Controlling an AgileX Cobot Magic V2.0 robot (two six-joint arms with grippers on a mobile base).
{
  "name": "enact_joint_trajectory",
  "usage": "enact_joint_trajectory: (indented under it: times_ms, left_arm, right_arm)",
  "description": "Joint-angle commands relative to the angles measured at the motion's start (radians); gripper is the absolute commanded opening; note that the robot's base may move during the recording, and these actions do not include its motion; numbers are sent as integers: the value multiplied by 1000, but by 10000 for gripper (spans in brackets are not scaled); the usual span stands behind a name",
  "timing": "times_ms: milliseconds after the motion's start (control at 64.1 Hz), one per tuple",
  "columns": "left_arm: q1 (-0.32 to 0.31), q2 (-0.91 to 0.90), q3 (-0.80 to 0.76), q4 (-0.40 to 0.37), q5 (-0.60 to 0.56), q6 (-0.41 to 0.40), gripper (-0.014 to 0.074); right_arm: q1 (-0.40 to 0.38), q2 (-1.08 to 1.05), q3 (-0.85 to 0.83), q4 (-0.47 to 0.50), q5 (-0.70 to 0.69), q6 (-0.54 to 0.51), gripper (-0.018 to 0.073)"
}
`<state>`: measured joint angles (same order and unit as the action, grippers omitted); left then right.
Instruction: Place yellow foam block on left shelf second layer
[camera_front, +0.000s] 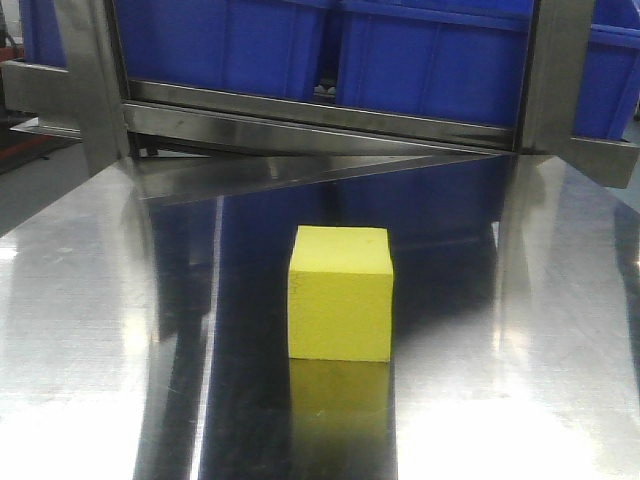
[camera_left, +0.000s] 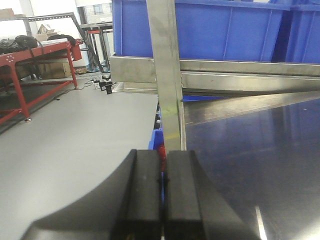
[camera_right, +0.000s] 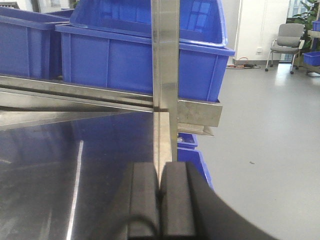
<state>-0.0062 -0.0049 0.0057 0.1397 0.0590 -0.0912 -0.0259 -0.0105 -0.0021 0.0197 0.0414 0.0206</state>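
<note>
Quick tally from the three views: there was one yellow foam block (camera_front: 340, 292), sitting on one steel worktop (camera_front: 560, 330). The front view had two steel posts (camera_front: 90, 80), and between them were two blue bins (camera_front: 220, 40) side by side. More blue showed past each post, but I couldn't count that as separate bins. Two hands in total, the left hand (camera_left: 163, 160) and the right hand (camera_right: 159, 172), each with two black fingers (camera_left: 142, 190). Out in the room were one red-framed table (camera_left: 40, 60) and one grey chair (camera_right: 287, 42).

Grey floor (camera_right: 265, 125), blue bins (camera_right: 140, 65)
</note>
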Motion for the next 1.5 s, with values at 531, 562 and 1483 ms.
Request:
enact_joint_trajectory:
  times_ms: [531,562,1483]
  left_arm:
    - [-4,-21,23,-6,-82,-5,136]
    - [-4,-21,23,-6,-82,-5,136]
    - [-4,-21,23,-6,-82,-5,136]
  right_arm:
    - [201,291,-322,-20,52,4,32]
    - [212,313,-342,-20,55,4,32]
    - [431,891,-808,-284,591,577,595]
